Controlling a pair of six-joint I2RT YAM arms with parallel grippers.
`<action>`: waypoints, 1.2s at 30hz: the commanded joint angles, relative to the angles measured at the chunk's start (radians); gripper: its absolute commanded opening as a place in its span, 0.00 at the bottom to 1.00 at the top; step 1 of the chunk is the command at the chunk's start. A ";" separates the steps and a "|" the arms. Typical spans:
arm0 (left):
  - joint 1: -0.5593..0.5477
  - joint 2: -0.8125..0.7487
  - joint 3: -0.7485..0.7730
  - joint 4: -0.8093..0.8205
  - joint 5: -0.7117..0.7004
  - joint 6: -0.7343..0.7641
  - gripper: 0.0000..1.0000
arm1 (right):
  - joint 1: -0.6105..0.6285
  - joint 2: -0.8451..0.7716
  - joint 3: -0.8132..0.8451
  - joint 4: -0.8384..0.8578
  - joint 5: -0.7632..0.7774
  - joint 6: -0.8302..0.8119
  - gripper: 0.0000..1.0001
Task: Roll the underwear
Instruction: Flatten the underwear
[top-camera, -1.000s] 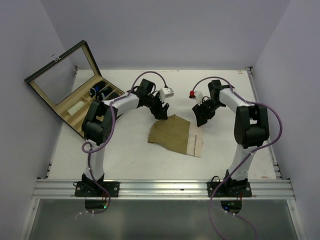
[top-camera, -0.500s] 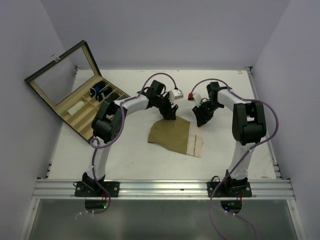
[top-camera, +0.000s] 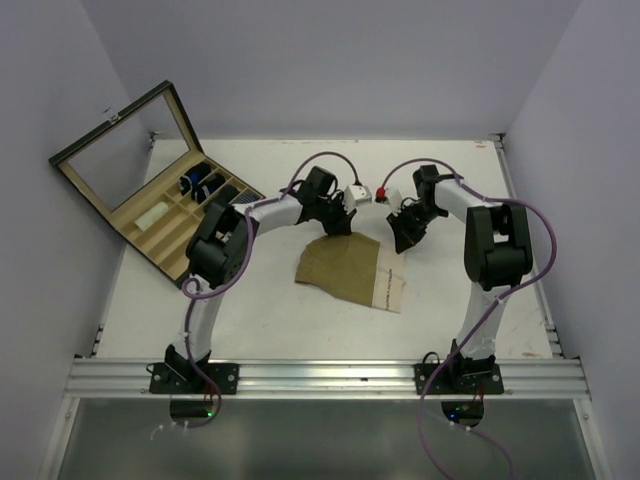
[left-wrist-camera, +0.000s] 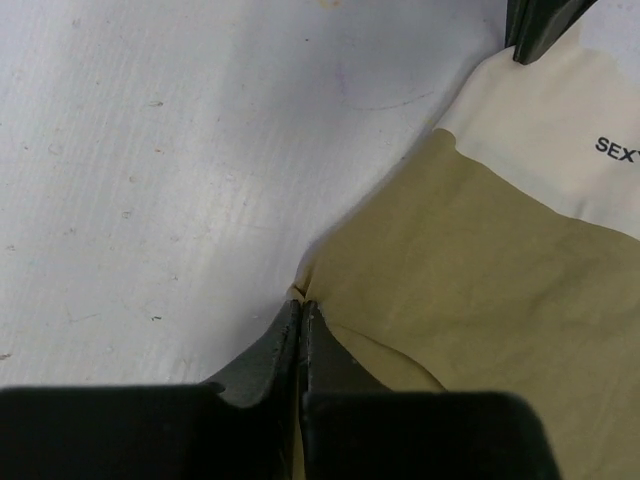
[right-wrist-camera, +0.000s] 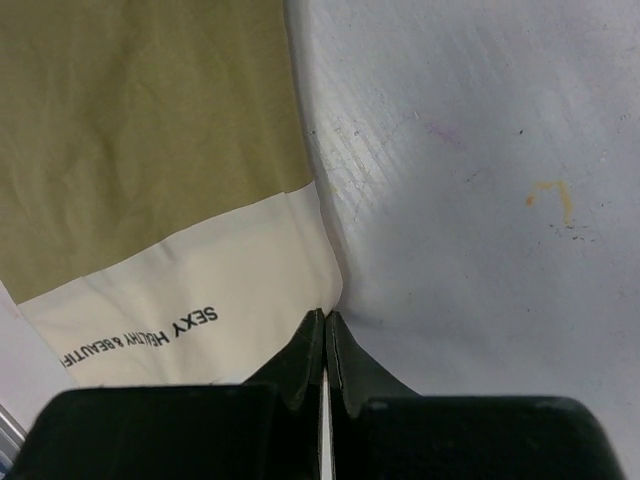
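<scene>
Left tool and right tool clench the underwear's far corners; such shallow pinches may slip during rolling.

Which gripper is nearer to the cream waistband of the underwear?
Right. The right gripper is shut on the waistband's far corner. The left gripper is shut on the olive far corner of the underwear, apart from the waistband.
</scene>
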 joint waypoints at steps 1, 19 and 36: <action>0.002 -0.081 -0.031 0.037 -0.006 0.007 0.00 | 0.001 -0.049 0.051 -0.025 -0.054 -0.013 0.00; 0.010 -0.635 -0.174 -0.085 0.024 0.104 0.00 | 0.069 -0.433 0.223 -0.170 -0.125 -0.049 0.00; -0.022 -1.120 -0.398 -0.168 0.079 -0.031 0.00 | 0.159 -1.004 0.007 -0.164 -0.151 -0.019 0.00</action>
